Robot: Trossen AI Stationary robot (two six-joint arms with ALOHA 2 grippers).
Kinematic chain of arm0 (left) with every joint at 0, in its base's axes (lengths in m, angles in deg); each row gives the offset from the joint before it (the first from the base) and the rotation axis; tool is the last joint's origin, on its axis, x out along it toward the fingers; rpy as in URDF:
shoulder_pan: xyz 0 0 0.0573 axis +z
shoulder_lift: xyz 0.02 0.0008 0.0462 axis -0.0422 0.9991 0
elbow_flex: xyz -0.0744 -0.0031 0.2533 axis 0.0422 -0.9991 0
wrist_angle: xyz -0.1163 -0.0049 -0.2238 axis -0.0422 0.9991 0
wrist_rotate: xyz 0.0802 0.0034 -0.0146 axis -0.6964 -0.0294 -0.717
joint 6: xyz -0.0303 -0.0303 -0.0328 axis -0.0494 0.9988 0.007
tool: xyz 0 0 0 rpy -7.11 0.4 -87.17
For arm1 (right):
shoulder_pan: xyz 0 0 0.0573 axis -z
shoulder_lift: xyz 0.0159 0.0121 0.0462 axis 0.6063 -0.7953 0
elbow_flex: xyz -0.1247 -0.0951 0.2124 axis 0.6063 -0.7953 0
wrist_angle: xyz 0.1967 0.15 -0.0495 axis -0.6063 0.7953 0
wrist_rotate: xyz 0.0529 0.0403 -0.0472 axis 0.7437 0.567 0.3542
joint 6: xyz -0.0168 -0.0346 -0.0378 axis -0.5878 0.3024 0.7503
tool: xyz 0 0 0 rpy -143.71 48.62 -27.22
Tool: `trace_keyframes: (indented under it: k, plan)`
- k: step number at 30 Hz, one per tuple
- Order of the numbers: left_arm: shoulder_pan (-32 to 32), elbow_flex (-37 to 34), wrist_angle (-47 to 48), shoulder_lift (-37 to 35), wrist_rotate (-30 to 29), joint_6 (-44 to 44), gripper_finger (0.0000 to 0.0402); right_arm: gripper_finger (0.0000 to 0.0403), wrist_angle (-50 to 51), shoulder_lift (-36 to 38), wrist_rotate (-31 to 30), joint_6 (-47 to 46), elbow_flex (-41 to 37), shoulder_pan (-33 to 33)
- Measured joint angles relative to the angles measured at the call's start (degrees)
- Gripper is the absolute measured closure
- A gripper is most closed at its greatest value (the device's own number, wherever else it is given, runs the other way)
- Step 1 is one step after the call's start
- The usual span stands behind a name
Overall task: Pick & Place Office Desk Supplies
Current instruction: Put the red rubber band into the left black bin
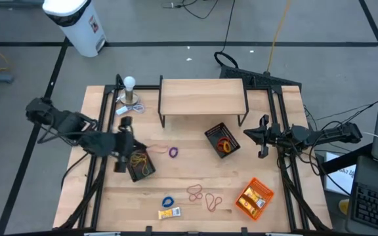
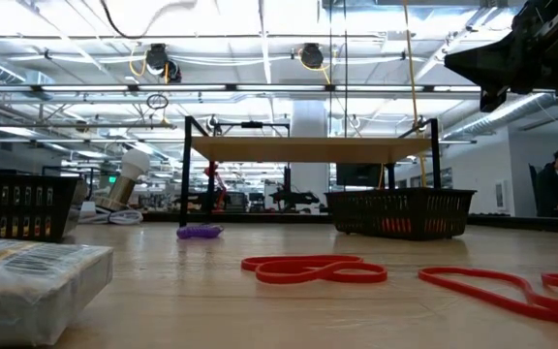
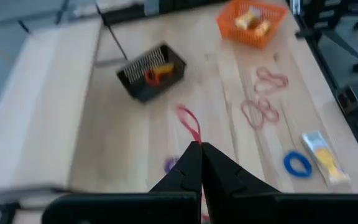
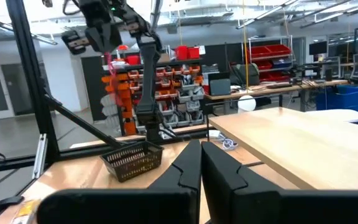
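Left arm enters from the table's left edge. Left gripper hangs above the left black mesh tray, which holds yellow and orange bands. In the left wrist view the fingers are pressed together on a red rubber band that hangs from their tips.

Just right of that tray, a purple band lies on bare wood; the purple band also shows in the low view.

Near the front edge: blue band with a yellow-and-white packet touching or just beside it. To their right, a cluster of red bands and one more red loop; in the low view these red loops lie flat in the foreground.

At the back centre stands a small wooden shelf on black legs. In front of its right end, a second black mesh tray holds red and orange bands.

Front right: orange rectangular tray with yellow-and-white packets inside.

Right arm comes in from the right edge. Right gripper hovers beside the second mesh tray, well above the table; fingers closed together, holding nothing visible.
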Motion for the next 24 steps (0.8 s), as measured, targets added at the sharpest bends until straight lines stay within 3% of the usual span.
trace_keyframes:
  k: [9,17,24]
  plan:
    - [-5.89,-15.26,4.81,-8.10,0.98,15.11,0.0401,0.0399,0.01,0.00,-0.09,0.04,0.01,0.00]
    - [-6.23,-27.03,4.78,-8.36,2.34,23.16,0.0401,0.0399,0.02,0.00,-0.17,-0.07,0.02,0.00]
    - [-6.23,-31.94,4.39,-8.36,4.05,26.63,0.0401,0.0399,0.02,0.00,-0.20,-1.14,0.00,0.00]
